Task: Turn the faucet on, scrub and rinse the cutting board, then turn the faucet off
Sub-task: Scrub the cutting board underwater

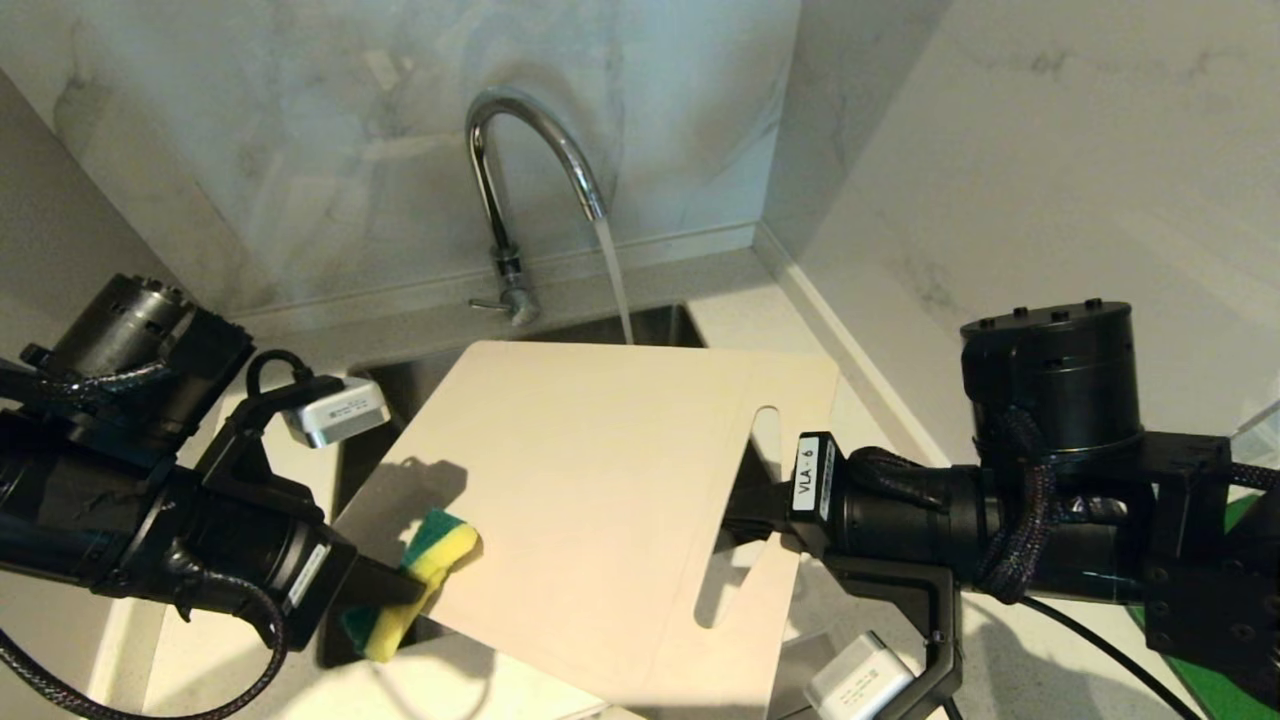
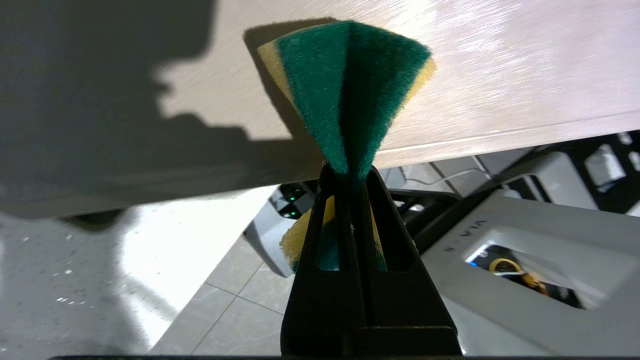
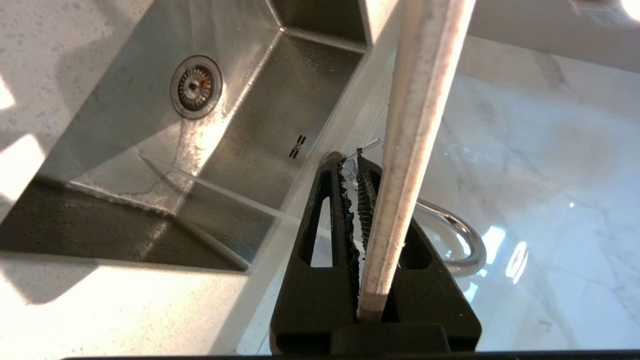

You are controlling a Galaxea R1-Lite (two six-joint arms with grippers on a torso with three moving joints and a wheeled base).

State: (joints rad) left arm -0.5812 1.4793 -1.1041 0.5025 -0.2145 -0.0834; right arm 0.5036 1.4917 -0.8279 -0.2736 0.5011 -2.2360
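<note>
Water (image 1: 612, 275) runs from the faucet (image 1: 520, 150), falling in a slanted stream toward the far edge of the board (image 1: 590, 500) and into the sink (image 3: 260, 130) behind it. The faucet stands at the back of the sink against the marble wall (image 1: 300, 130), its small lever (image 1: 495, 302) sticking out to the side at the base.

The board is held up over the sink, tilted, its broad cream face toward the head camera and its handle slot (image 1: 740, 520) on the right side. The right end effector (image 1: 760, 525) is clamped on the board's edge by that slot; in the right wrist view the board (image 3: 405, 165) runs edge-on between the two black fingers (image 3: 320, 235), pinched at their base. Below it in that view lie the steel sink, its round drain (image 3: 196, 86) and wet streaks across the bottom.

The left end effector (image 1: 400, 590) is shut tight on a sponge (image 1: 425, 575), yellow foam with a green scouring face, folded between the fingers. The sponge's free end rests against the board's lower left corner, near the edge; in the left wrist view the sponge (image 2: 347, 95) fans out green against the pale surface, throwing a shadow beside it. The left arm's shadow darkens that corner of the board.

A pale speckled counter (image 1: 250, 680) surrounds the sink, and a green mat (image 1: 1200, 680) shows at the lower right.
</note>
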